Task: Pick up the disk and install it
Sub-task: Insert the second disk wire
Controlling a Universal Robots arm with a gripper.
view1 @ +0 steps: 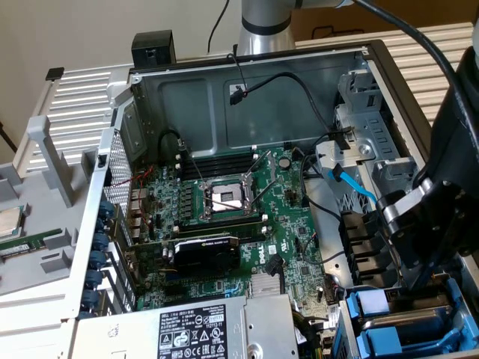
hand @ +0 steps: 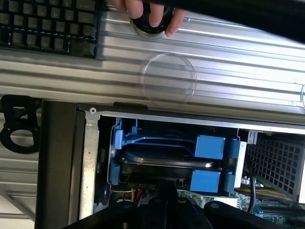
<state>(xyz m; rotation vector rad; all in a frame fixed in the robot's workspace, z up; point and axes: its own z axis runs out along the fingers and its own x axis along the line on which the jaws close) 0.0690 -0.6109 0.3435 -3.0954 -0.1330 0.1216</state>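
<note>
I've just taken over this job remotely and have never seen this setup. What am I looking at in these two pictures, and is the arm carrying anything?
You are looking at an open desktop computer case lying on its side. The exterior view looks into it from outside: the green main board with its empty processor socket sits in the middle, and the robot arm reaches in at the exterior view's right, down toward the blue drive bays.

The wrist view comes from a camera on the arm itself, looking straight at those bays. There, a drive in a blue plastic frame sits inside the case. The dark shape in front is the pincer; it is shut, and I cannot tell whether it holds anything. Beyond the case, a person's fingers rest on a round object beside a keyboard.
</note>
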